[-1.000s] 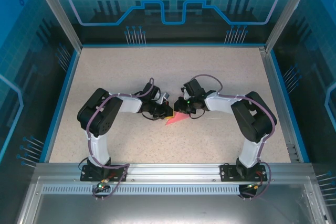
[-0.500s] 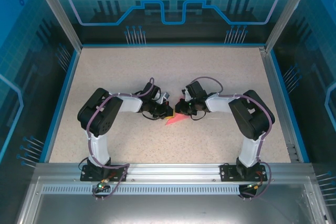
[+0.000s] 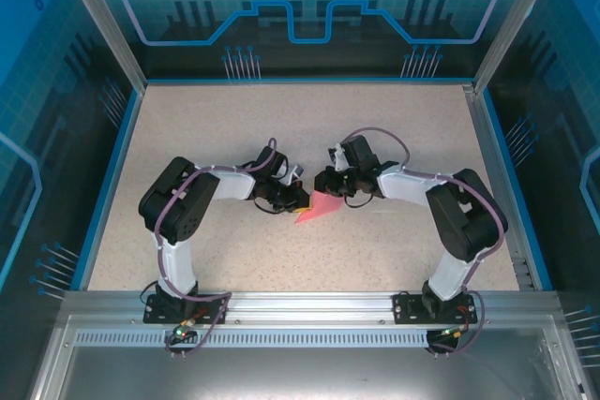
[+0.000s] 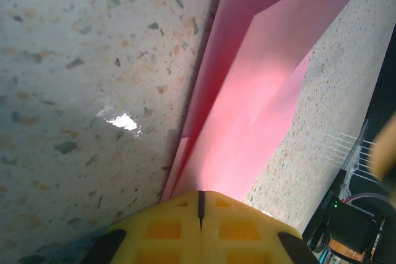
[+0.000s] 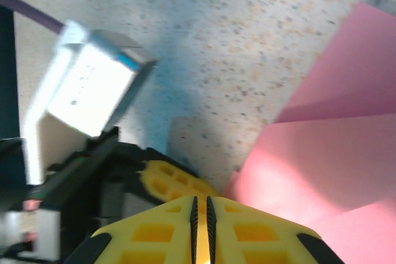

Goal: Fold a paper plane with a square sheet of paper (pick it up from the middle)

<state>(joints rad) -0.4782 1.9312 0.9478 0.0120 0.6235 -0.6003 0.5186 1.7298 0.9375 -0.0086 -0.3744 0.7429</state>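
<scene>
The pink sheet of paper (image 3: 316, 210) lies on the speckled table between the two grippers, partly folded into a pointed shape with overlapping layers (image 4: 247, 91). My left gripper (image 3: 298, 199) is shut, and the paper's narrow end runs under its yellow fingertips (image 4: 199, 199). My right gripper (image 3: 321, 188) faces it from the right, its jaws (image 5: 200, 205) together with only a thin slit and nothing seen between them. The paper (image 5: 328, 153) lies just to the right of those tips. The left gripper's yellow finger (image 5: 167, 180) sits right in front of them.
The speckled table (image 3: 309, 119) is ringed by a blue rim and transparent walls. A metal rail (image 3: 300, 306) along the near edge carries both arm bases. The right arm's elbow (image 3: 464, 213) sticks out to the right.
The right arm's elbow has swung out to the right and its gripper has turned and shifted slightly back. The left arm and the paper have stayed put.
</scene>
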